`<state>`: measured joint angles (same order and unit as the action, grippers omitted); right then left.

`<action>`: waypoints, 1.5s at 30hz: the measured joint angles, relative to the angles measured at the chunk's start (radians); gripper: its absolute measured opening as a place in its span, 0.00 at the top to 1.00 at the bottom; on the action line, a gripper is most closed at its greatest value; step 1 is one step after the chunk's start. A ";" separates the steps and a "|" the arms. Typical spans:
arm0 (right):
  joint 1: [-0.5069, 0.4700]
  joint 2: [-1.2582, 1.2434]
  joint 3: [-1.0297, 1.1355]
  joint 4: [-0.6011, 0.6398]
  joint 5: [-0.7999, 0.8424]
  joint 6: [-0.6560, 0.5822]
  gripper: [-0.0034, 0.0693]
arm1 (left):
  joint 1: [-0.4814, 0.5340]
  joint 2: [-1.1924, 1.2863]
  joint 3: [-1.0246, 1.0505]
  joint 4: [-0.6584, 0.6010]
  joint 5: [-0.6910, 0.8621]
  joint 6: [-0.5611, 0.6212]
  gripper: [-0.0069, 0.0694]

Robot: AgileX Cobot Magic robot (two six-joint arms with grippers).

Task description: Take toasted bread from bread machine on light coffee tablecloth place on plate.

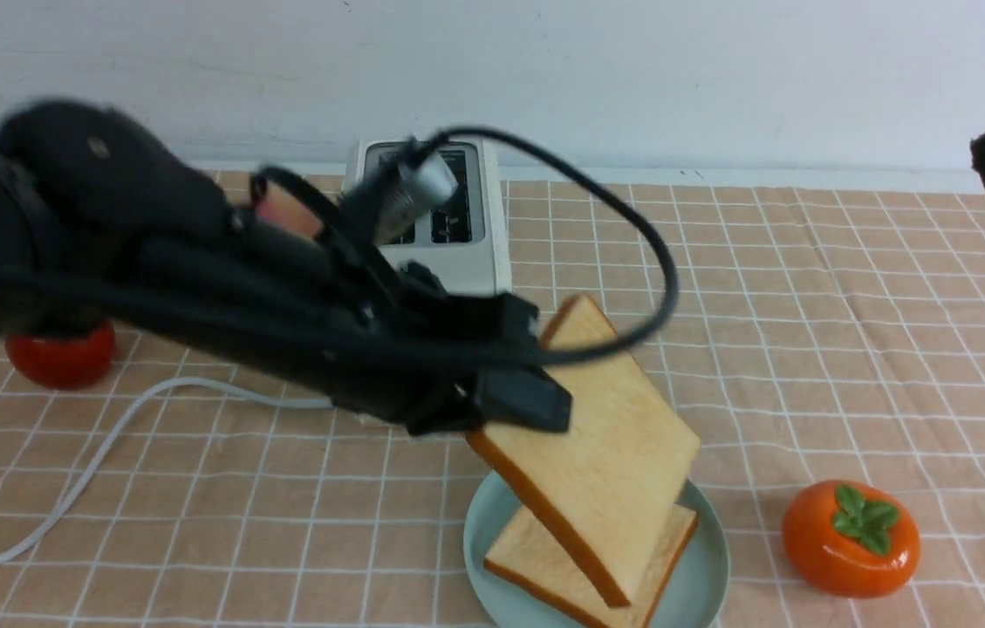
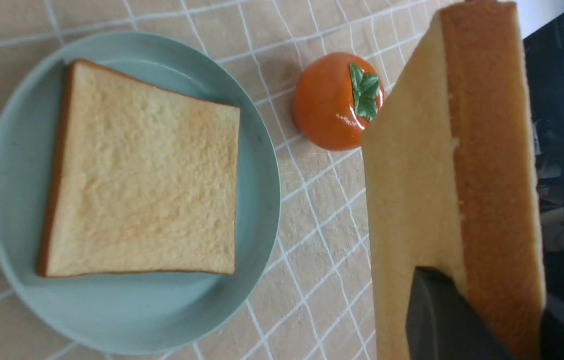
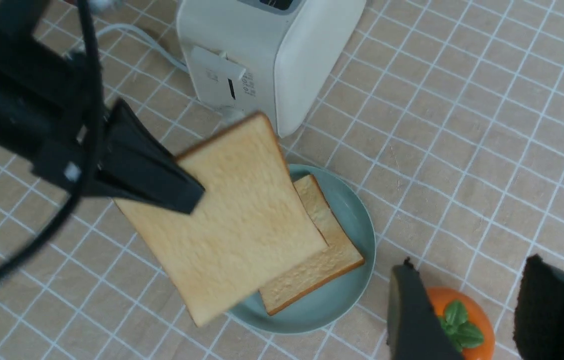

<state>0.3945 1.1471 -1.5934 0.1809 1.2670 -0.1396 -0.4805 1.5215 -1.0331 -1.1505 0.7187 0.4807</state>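
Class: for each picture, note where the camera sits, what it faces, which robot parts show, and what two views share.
Front: between the arms, facing the toaster; left arm, left claw show.
Left wrist: on the left arm, facing the plate; fingers pinching the held slice show.
Right wrist: on the right arm, facing toaster and plate; open right claw shows.
Shared: both wrist views catch the orange fruit.

- Left arm (image 1: 152,262) blurred in front view, covers bread machine (image 1: 479,262) front and part of its slots.
- Plate (image 1: 706,567) cut by bottom edge.
- Held slice (image 1: 605,436) hides part of lower slice (image 1: 527,558).
- Right gripper (image 3: 469,270) fingers run off frame.
- Icons (image 3: 248,85) on the bread machine unreadable.
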 joint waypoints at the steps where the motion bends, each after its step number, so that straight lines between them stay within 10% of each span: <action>1: 0.000 0.002 0.000 0.003 0.000 0.000 0.58 | -0.026 0.012 0.027 -0.043 -0.050 0.040 0.80; 15: 0.000 0.013 0.000 0.023 0.000 0.000 0.65 | -0.173 0.219 0.084 -0.425 -0.578 0.232 0.74; 20: 0.000 0.025 0.000 0.049 0.000 0.000 0.65 | -0.174 0.219 0.084 -0.392 -0.591 0.255 0.37; 26: 0.000 0.029 0.000 0.061 0.000 0.000 0.64 | -0.157 0.174 0.085 -0.147 -0.477 0.229 0.05; 39: 0.000 0.029 0.000 0.040 0.000 0.019 0.62 | 0.051 -0.001 -0.013 0.778 0.063 -0.520 0.17; 45: 0.000 -0.007 0.090 -0.078 -0.035 0.180 0.62 | 0.051 -0.206 -0.014 0.909 0.224 -0.682 0.18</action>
<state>0.3945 1.1406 -1.5039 0.1032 1.2321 0.0404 -0.4295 1.3154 -1.0473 -0.2410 0.9429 -0.2015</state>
